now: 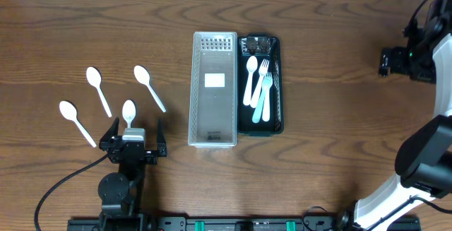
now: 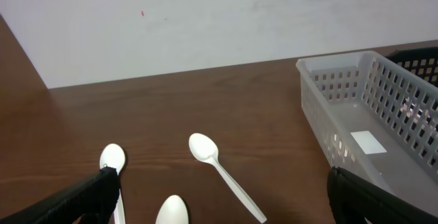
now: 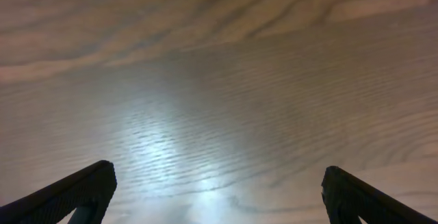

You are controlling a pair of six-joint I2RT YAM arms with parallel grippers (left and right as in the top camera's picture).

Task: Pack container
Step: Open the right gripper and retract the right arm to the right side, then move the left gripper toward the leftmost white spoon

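Left gripper (image 1: 136, 132) hovers well above the table, jaws spread wide; nearest spoon (image 1: 128, 111) lies just ahead between its fingers, long axis in line with the arm, bowl pointing away; three more spoons (image 1: 99, 88) lie ahead and to either side; clear basket (image 1: 213, 118) sits to the right, path unobstructed; right gripper (image 1: 385, 61), also spread, is well apart over bare surface (image 1: 318, 153)

Clear bin (image 1: 213, 111), black cutlery tray (image 1: 276, 120) alongside, four white spoons (image 1: 150, 87) scattered left

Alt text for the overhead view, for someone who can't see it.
Four white spoons lie on a wooden table, left of a clear basket and a black tray holding cutlery. The open left gripper hovers by them.
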